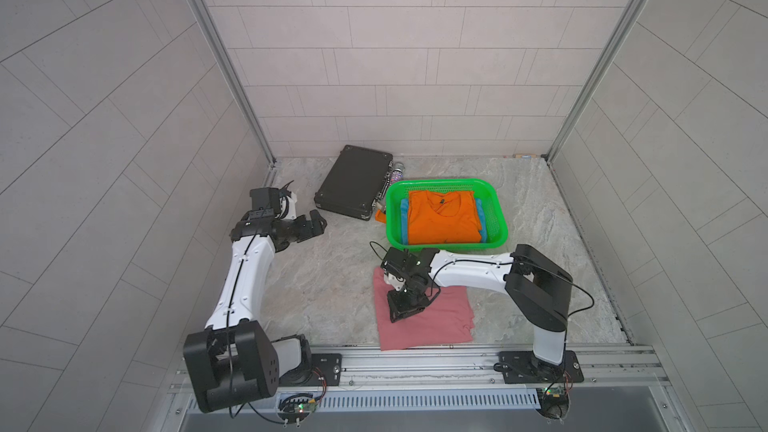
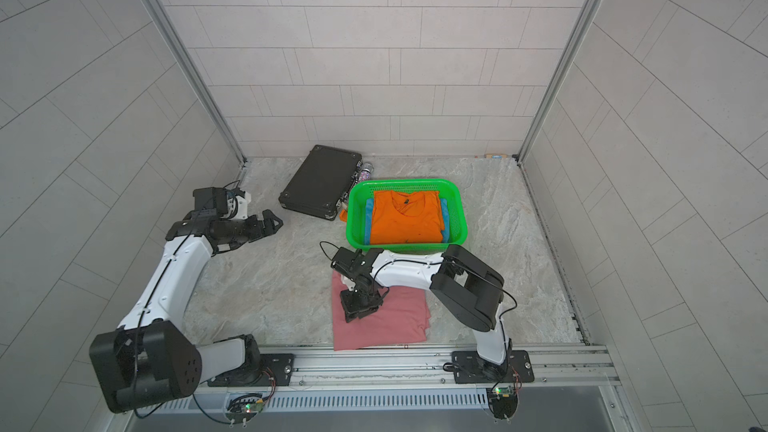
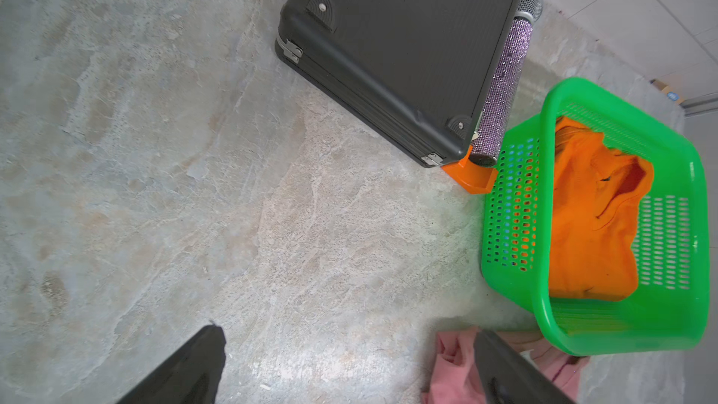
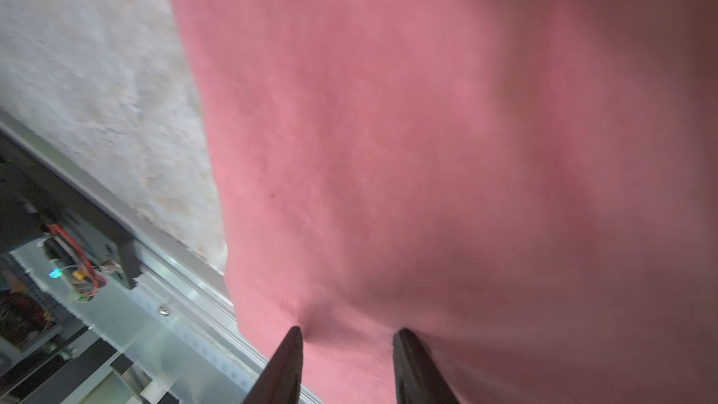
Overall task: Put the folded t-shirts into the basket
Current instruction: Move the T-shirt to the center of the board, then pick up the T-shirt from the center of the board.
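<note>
pink t-shirt [image 1: 436, 317]: flat on the counter [image 1: 332, 276], directly beneath the right gripper [image 4: 347, 338], outside the basket [image 1: 496, 205] just in front of it.
right gripper: jaws parted, tips denting the cloth, nothing pinched.
left gripper [image 1: 318, 222]: spread wide, empty, well apart.
handling: looks light and limp, likely to unfold; I'd pinch all layers at the edge beside the tips.

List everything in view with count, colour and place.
table: one, grey marbled, beneath all
basket: one, green, centre, towards the back
orange t-shirt: one, orange, in basket, on top
blue t-shirt: one, blue, in basket, underneath
pink t-shirt: one, pink, on table, near edge
case: one, black, left of basket
glittery cylinder: one, purple, between case and basket
small block: one, orange, by basket's corner
left arm: one, white-black, left side, jaws wide open
right arm: one, white-black, jaws parted on pink t-shirt
</note>
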You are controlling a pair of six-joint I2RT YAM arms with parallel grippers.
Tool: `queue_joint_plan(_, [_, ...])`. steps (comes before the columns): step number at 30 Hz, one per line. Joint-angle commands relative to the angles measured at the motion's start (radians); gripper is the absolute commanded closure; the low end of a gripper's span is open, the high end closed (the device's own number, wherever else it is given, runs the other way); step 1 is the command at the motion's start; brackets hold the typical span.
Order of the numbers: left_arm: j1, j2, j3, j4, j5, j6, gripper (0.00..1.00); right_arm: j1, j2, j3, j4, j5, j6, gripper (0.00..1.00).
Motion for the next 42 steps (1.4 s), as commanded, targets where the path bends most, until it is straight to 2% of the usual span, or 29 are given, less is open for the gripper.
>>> queue_joint_plan(1, [0.012,0.013,-0.052,0.031,0.098,-0.043,0.0,0.003,0.069,0.072,0.103,-0.026,-0.088,0.52])
queue_joint_plan(6, [0.012,0.023,-0.113,0.077,0.215,-0.013,0.0,-0.013,0.075,0.183,0.132,-0.033,-0.13,0.47])
queue_joint_plan(12, [0.005,0.073,-0.141,0.077,0.345,0.052,0.03,-0.031,-0.113,0.109,0.126,0.051,-0.128,0.42])
queue_joint_plan(14, [-0.01,0.087,-0.151,0.068,0.38,0.1,0.05,-0.041,-0.208,0.043,0.084,0.118,-0.121,0.4])
queue_joint_plan(18, [-0.081,0.169,-0.124,0.003,0.36,0.142,0.03,-0.093,-0.415,-0.173,0.04,0.255,-0.097,0.36])
queue_joint_plan(22, [-0.151,0.244,-0.125,-0.01,0.412,0.144,0.06,-0.211,-0.592,-0.404,0.066,0.263,-0.065,0.34])
queue_joint_plan(25, [-0.2,0.26,-0.132,-0.003,0.417,0.149,0.1,-0.278,-0.679,-0.529,0.079,0.321,-0.011,0.27])
queue_joint_plan(28, [-0.226,0.266,-0.165,0.036,0.453,0.146,0.12,-0.365,-0.721,-0.635,0.168,0.278,-0.011,0.27])
queue_joint_plan(31, [-0.26,0.294,-0.177,0.061,0.455,0.147,0.13,-0.458,-0.742,-0.723,0.302,0.174,-0.034,0.33])
queue_joint_plan(35, [-0.266,0.347,-0.175,0.069,0.442,0.117,0.17,-0.529,-0.772,-0.807,0.438,0.11,-0.055,0.37])
queue_joint_plan(38, [-0.266,0.39,-0.169,0.07,0.421,0.098,0.2,-0.606,-0.755,-0.867,0.548,-0.007,-0.059,0.45])
queue_joint_plan(42, [-0.268,0.441,-0.168,0.068,0.432,0.086,0.28,-0.638,-0.686,-0.897,0.68,-0.126,-0.081,0.45])
